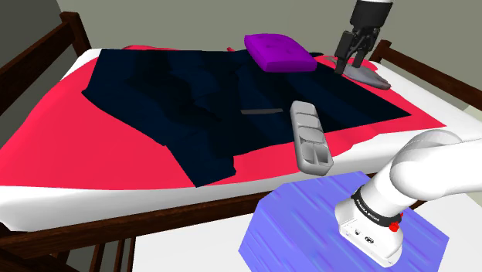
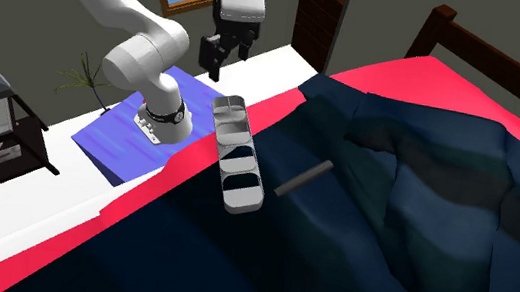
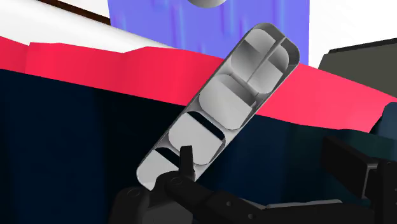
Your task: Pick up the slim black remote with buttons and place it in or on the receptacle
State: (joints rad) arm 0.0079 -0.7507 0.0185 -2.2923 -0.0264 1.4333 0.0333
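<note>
The slim black remote (image 1: 261,112) (image 2: 303,178) lies flat on the dark navy blanket (image 1: 178,93), a little way from the receptacle. The receptacle is a long grey tray (image 1: 310,136) (image 2: 236,156) (image 3: 222,102) with several compartments, resting at the blanket's edge by the red sheet. My gripper (image 1: 350,68) (image 2: 219,65) (image 3: 257,149) hangs open and holds nothing. It hovers above the bed close to the tray, well away from the remote. In the wrist view the tray runs diagonally ahead of the fingers (image 3: 185,159).
A purple cushion (image 1: 280,52) lies at the back of the bed, and a grey object (image 1: 369,76) sits there too. The dark wooden bed frame (image 1: 46,42) rims the mattress. The blue stand (image 1: 309,224) is at the bedside.
</note>
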